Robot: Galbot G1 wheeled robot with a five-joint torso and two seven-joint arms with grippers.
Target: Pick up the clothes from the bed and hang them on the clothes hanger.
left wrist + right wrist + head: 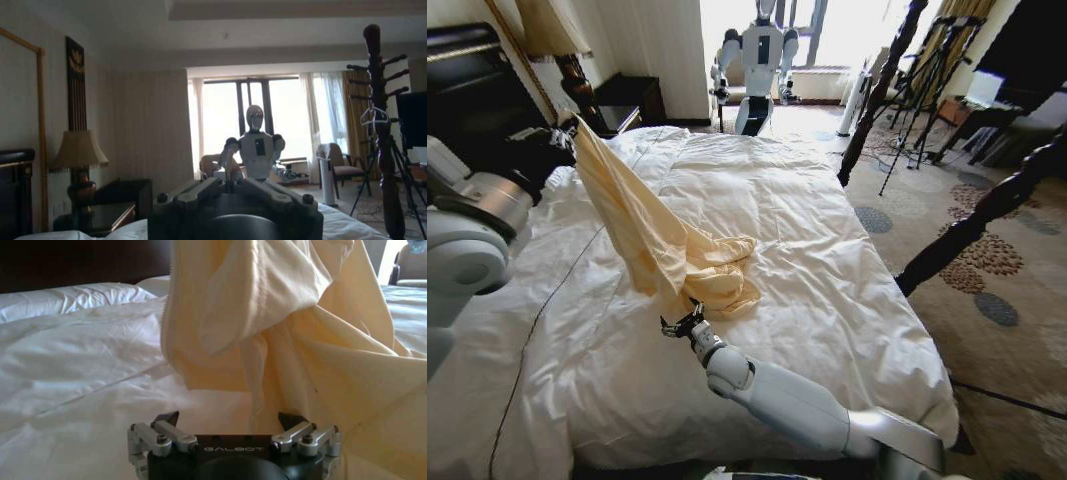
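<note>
Left pincer (577, 125) lifting clothes (652, 235) by one end near bed (827, 290) headboard edge, probably clenched on cloth; lower folds resting mid-bed. Right pincer (682, 325) released, just beside folds. Advice: approach low, pinching thick fold, not duvet.

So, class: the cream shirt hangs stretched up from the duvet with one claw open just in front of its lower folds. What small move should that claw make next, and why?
Probably ease the right claw forward and close on the shirt's bunched lower folds. Its fingers stand open just short of the cloth, and that end lies on the duvet while the upper end is lifted.
</note>
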